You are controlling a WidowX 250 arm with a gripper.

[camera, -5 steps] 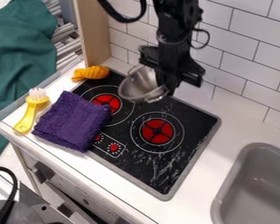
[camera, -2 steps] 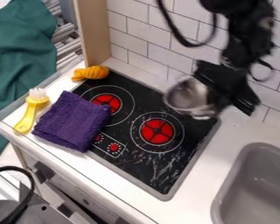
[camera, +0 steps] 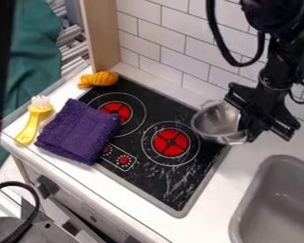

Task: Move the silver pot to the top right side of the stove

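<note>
The black gripper (camera: 246, 130) is at the right of the scene, by the far right corner of the stove (camera: 174, 187), and its fingers are closed on the right side of the silver pot (camera: 216, 118). The pot is in a tilted position, with its hollow inside visible, above the far right part of the stove, at the far right of the right red burner (camera: 171, 142). Whether its underside touches the stove, one cannot tell. The pot has two small handles (one at its far side, the other at its near right side). The left red burner (camera: 116, 112) is farther to the left, just beside a folded purple cloth (camera: 78, 130), which lies partly on the stove and partly on the white counter (camera: 224, 204). To the left of this cloth rests a yellow brush (camera: 31, 126), its white bristles toward the far side. An orange bundle (camera: 99, 79) lies at the far left corner of the stove. A grey sink (camera: 281, 204) is set in the counter at the near right, and behind the counter stands a white tiled wall (camera: 180, 42).
</note>
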